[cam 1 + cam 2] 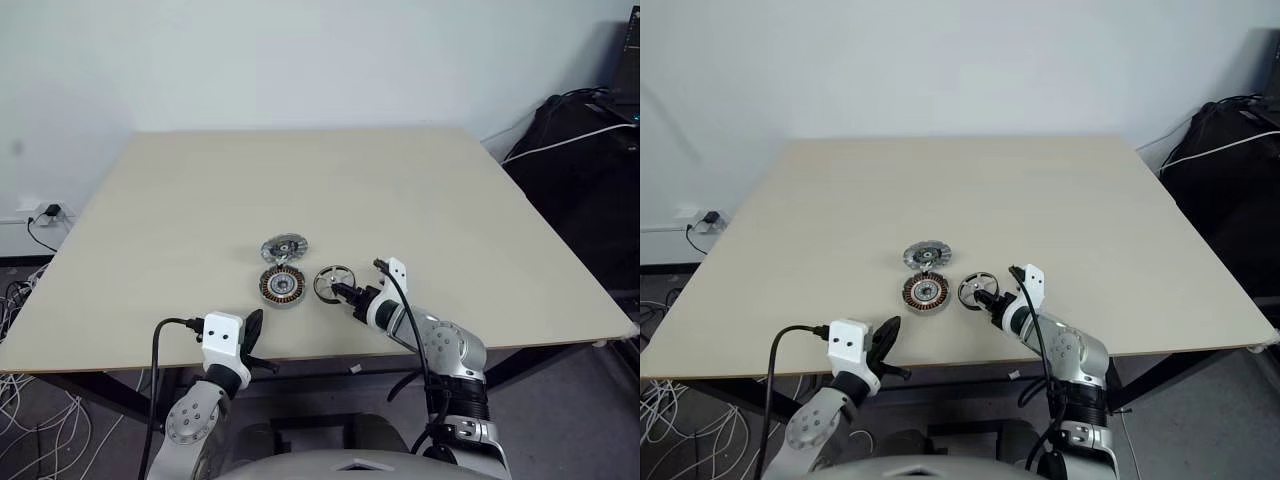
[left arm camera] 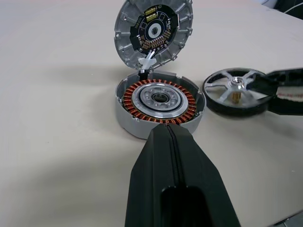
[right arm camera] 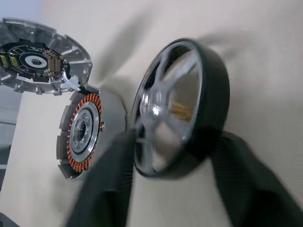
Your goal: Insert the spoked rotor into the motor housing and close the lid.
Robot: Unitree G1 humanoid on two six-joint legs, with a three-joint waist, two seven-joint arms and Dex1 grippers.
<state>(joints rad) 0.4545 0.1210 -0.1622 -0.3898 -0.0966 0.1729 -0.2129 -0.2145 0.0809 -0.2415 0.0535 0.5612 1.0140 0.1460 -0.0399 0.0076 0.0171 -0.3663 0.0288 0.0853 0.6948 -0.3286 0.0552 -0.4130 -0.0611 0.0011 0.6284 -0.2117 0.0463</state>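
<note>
Right gripper (image 1: pixel 343 291) is closing its two black fingers around the near rim of the spoked rotor (image 1: pixel 333 282), one finger on each side of the black ring; they appear to be touching it, though a firm clamp cannot be confirmed yet. In the head views the rotor is lying on the table (image 1: pixel 420 190), just beside the motor housing (image 1: pixel 282 286) at its 3 o'clock. The lid (image 1: pixel 284 247) is standing hinged open at the housing's 12 o'clock, leaving the copper windings exposed. Left gripper (image 1: pixel 254 340) is hovering at the table's near edge, at the housing's 7 to 8 o'clock, fingers pressed together and holding nothing.

To do this step well, the fingers should be seating squarely on the ring, not the thin spokes, before any lift. Carrying the rotor level and centring its brass shaft over the housing bore looks advisable, while keeping clear of the raised lid.
</note>
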